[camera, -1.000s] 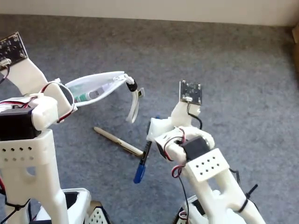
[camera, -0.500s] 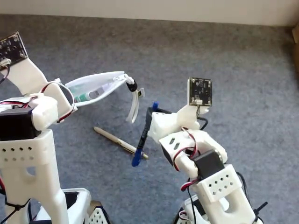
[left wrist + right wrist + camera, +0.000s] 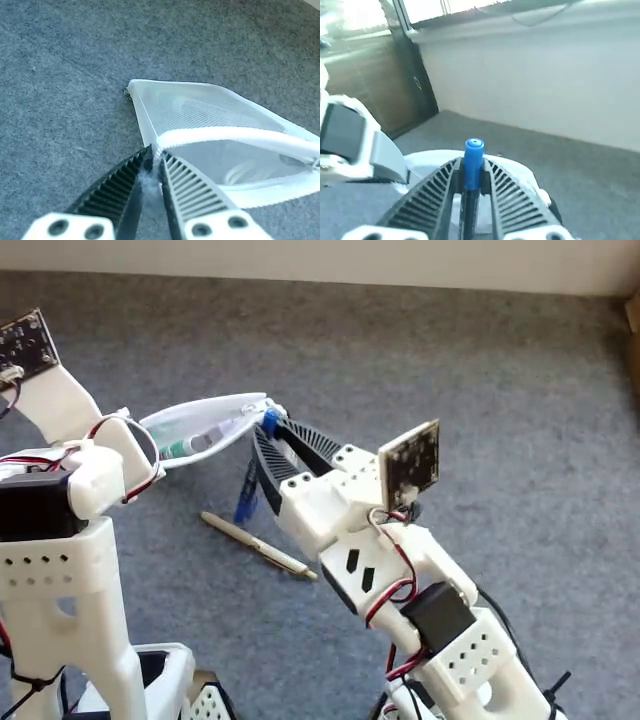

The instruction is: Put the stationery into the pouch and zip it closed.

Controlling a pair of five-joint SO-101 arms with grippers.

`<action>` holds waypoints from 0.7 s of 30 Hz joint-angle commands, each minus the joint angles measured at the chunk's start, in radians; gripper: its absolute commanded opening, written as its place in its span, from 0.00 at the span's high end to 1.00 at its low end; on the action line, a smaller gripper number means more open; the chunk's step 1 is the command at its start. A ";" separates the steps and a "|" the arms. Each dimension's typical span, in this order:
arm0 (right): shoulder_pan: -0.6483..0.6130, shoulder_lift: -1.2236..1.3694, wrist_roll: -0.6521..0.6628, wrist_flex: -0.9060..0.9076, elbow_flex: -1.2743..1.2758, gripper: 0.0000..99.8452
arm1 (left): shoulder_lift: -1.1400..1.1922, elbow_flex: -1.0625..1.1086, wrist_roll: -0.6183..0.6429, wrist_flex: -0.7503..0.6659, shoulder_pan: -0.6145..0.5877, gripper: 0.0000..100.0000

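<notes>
My left gripper [image 3: 152, 161] is shut on the rim of the white mesh pouch [image 3: 215, 125], holding it off the carpet. From above, the pouch [image 3: 205, 428] lies open toward the right, with a green-tipped item [image 3: 180, 448] inside. My right gripper [image 3: 266, 436] is shut on a blue pen [image 3: 245, 498] and sits right at the pouch mouth; the pen hangs steeply with its cap end up. In the right wrist view the blue pen [image 3: 472, 162] stands between the fingers with the pouch rim [image 3: 427, 157] just beyond. A beige pen [image 3: 255, 543] lies on the carpet below the pouch.
Grey carpet [image 3: 480, 370] covers the whole work area, open to the right and at the back up to a pale wall. The left arm's white body [image 3: 60, 540] stands at the near left, and its shoulder [image 3: 350, 142] looms close beside the pouch.
My right arm has lifted the blue pen off the carpet and swung it left and away, up to the pouch mouth. The pouch's dangling strap is now hidden behind my right gripper. The left arm kept still.
</notes>
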 commanded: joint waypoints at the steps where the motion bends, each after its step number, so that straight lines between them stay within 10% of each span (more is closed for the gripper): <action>1: -0.042 -0.031 0.017 -0.128 -0.019 0.99 | -0.004 0.012 0.002 0.003 -0.019 0.99; 21: -0.056 -0.024 0.018 -0.625 -0.007 0.99 | -0.004 0.012 0.002 0.003 -0.019 0.99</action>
